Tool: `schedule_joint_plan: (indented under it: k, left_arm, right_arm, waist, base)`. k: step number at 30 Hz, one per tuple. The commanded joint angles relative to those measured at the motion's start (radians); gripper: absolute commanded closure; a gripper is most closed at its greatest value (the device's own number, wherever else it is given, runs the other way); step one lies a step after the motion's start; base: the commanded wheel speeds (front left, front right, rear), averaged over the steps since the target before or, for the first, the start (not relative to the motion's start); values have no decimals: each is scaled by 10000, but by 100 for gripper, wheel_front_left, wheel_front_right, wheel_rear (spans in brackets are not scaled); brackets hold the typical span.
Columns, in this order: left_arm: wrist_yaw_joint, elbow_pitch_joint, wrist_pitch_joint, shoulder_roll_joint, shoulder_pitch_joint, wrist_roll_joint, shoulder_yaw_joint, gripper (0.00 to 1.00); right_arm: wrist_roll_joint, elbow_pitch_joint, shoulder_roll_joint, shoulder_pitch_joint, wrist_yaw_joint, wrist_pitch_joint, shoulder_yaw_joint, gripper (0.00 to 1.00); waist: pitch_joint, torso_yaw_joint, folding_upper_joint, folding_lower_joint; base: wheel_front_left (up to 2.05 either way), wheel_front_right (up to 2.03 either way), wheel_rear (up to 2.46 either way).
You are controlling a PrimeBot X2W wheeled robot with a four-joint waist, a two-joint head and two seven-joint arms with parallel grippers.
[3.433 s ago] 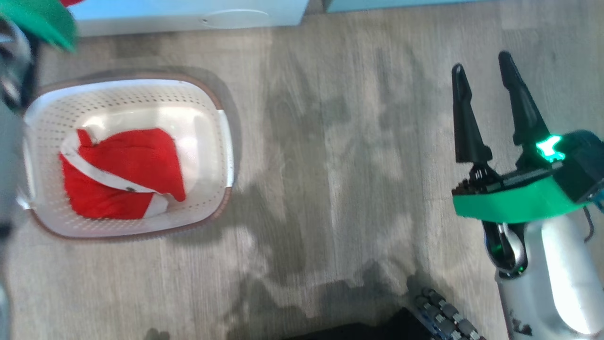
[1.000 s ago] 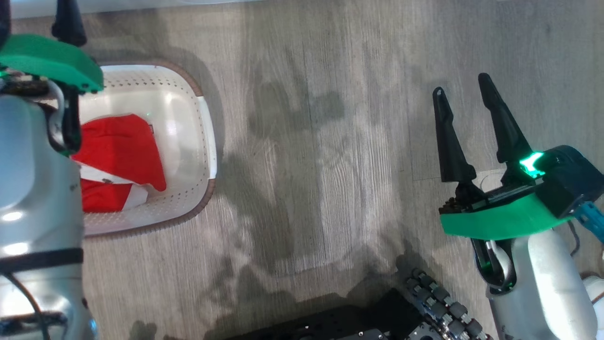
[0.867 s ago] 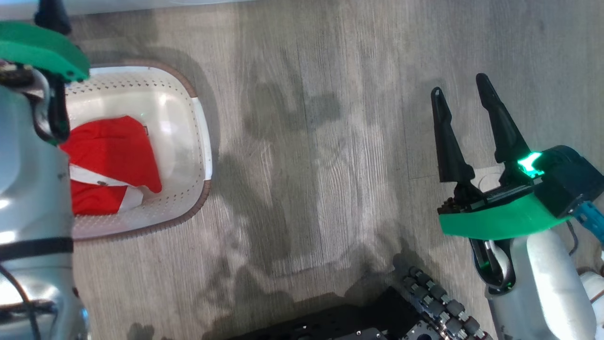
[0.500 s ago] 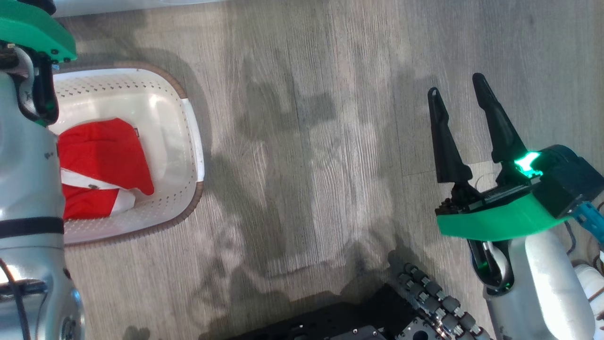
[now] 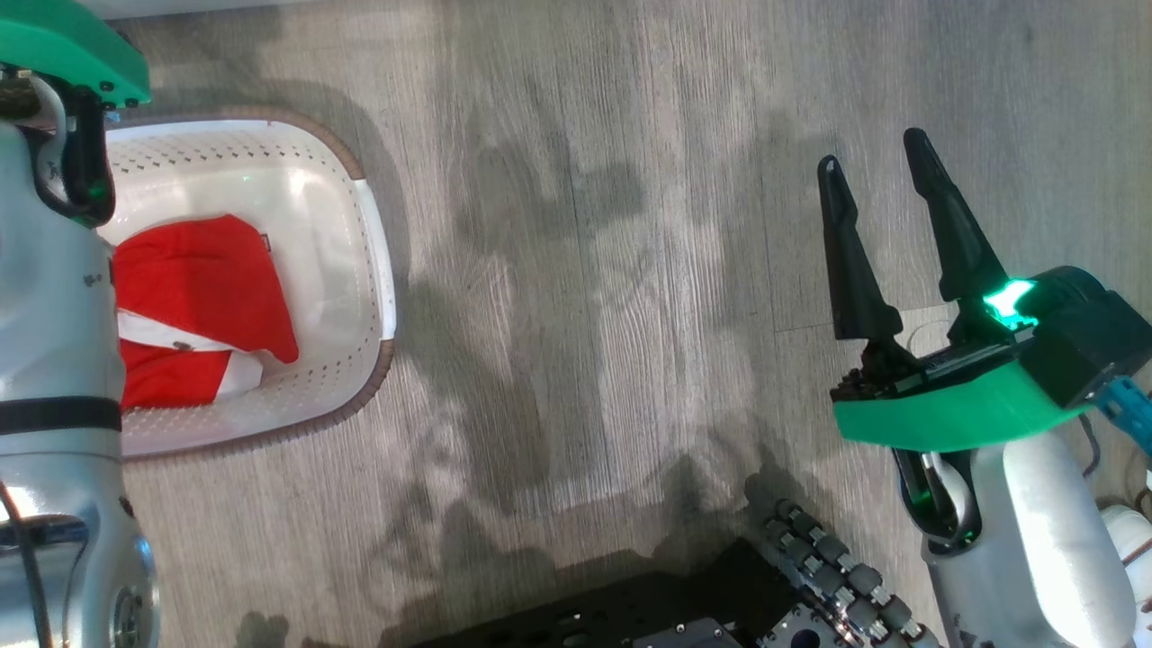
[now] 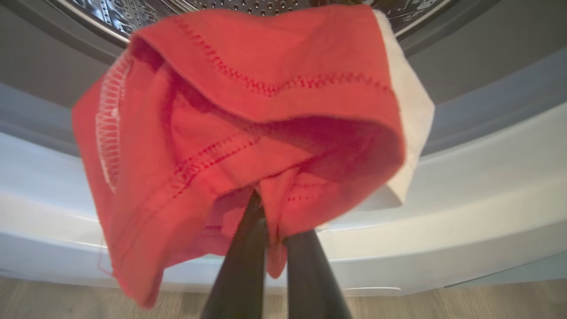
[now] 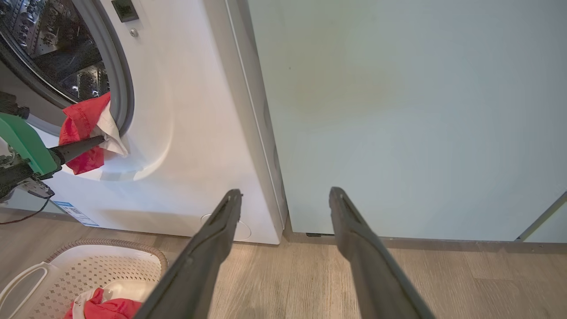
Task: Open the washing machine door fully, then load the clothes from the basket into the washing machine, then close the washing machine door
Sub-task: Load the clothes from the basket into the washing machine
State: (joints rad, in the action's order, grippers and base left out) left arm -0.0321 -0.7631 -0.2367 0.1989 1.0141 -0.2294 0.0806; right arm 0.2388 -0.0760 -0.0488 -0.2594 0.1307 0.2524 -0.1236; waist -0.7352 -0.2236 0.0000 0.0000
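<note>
Head view: the basket (image 5: pixel 373 270) holds 1 red-and-white garment (image 5: pixel 202 288); the right gripper (image 5: pixel 871 153) hangs with jaws spread, empty. Left wrist view: the left gripper (image 6: pixel 271 221) has its jaws pinching a fold of a 2nd red garment (image 6: pixel 248 110) just before the drum mouth (image 6: pixel 106 11) of the washing machine (image 6: pixel 465 212). Right wrist view: that garment shows at the lower edge of the grey gasket (image 7: pixel 126 88), with the basket on the floor (image 7: pixel 443 279) just in front of the washing machine. Loading is therefore judged in hand; next, carry the held piece deeper into the drum before release, then fetch the 1 in the basket.
</note>
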Motion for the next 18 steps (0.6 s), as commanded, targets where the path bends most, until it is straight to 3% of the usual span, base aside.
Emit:
schedule_joint_plan:
  k: [1,12,18]
  left_arm:
    - [-9,319,-133,521,239,-63,183,100]
    - [26,1495,-244,905,51,39,353,100]
    - [-222,1976,177,1507,754,526,-177,100]
  right_arm:
    - [60,-262,-14,137,0,93,-204,0]
    - [220,-227,-14,105,0,93,-278,0]
    - [410,-293,-14,17,0,93,-411,0]
  waist:
    - [25,-1,0,0]
    - [256,-45,0,0]
    - [-70,-203,0,0]
  base:
    - [0,0,0]
    - [0,0,0]
    - [0,0,0]
